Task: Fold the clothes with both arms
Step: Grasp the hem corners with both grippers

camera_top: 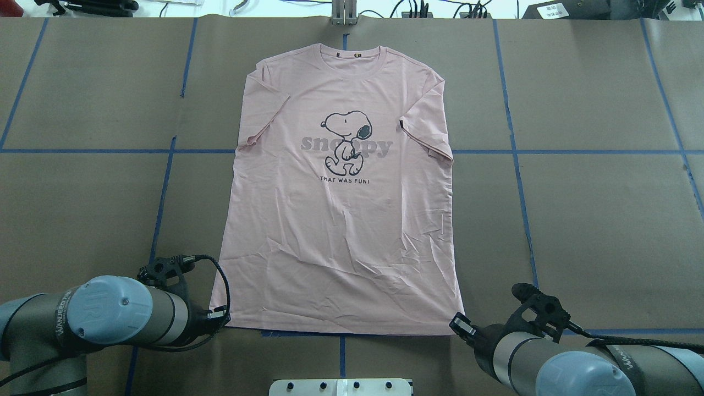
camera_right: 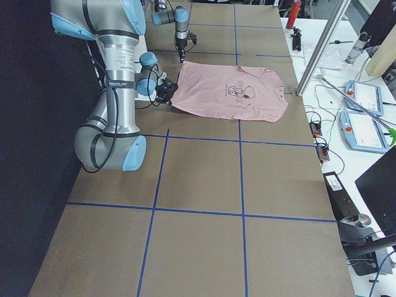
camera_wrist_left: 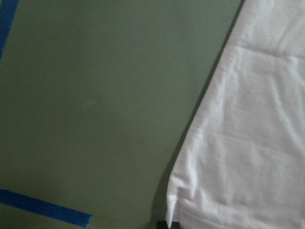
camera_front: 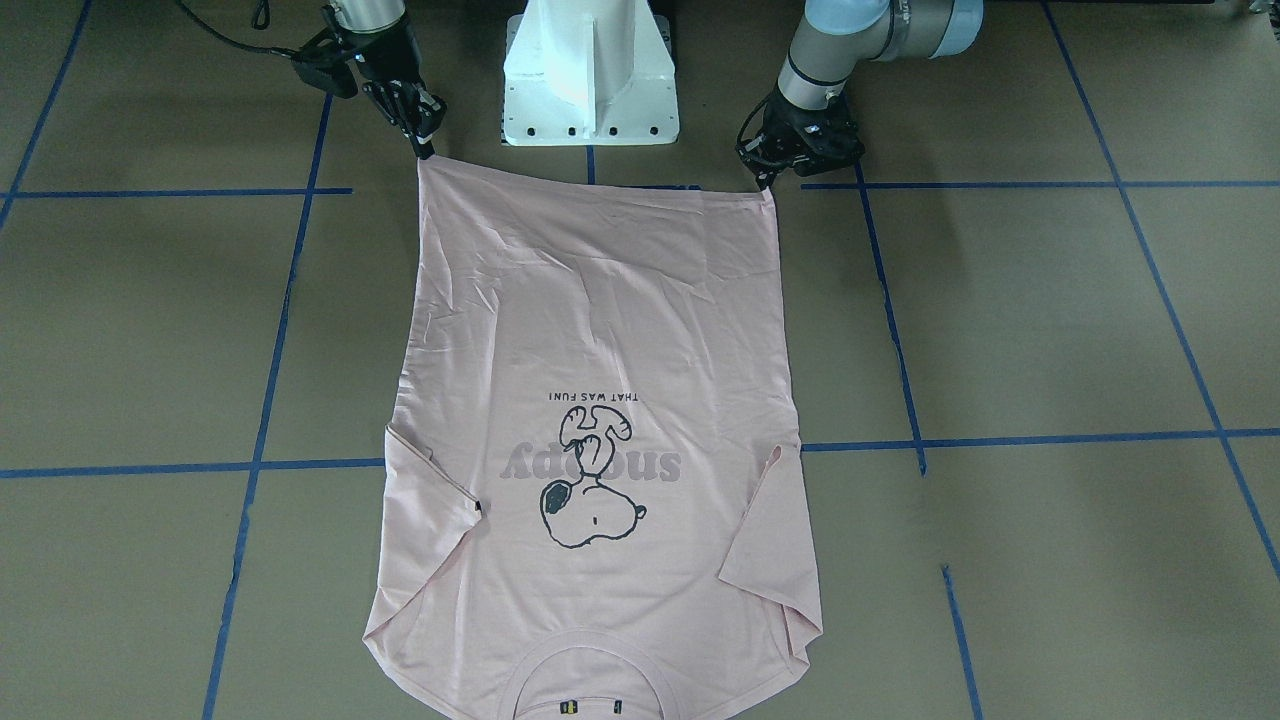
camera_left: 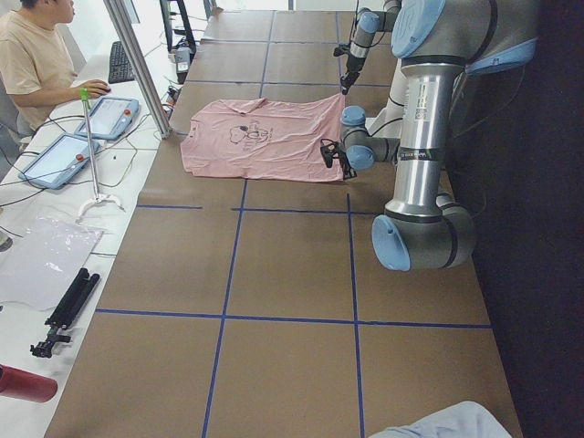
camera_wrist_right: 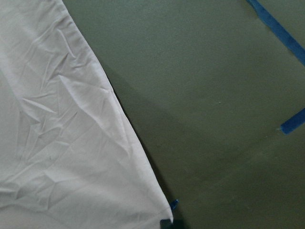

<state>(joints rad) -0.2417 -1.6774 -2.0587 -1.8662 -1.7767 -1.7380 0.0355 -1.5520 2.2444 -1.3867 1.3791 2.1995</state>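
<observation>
The pale pink T-shirt lies flat and face up on the brown table, Snoopy print upward, collar at the far edge and hem toward me. My left gripper is shut on the hem's left corner, low at the table. My right gripper is shut on the hem's right corner. In the front-facing view the left gripper and right gripper each pull a corner of the T-shirt to a small point. The wrist views show the hem corner and the other corner at the fingertips.
The white pedestal base stands just behind the hem, between the arms. Blue tape lines cross the table. An operator sits at a side bench with tablets beyond the collar end.
</observation>
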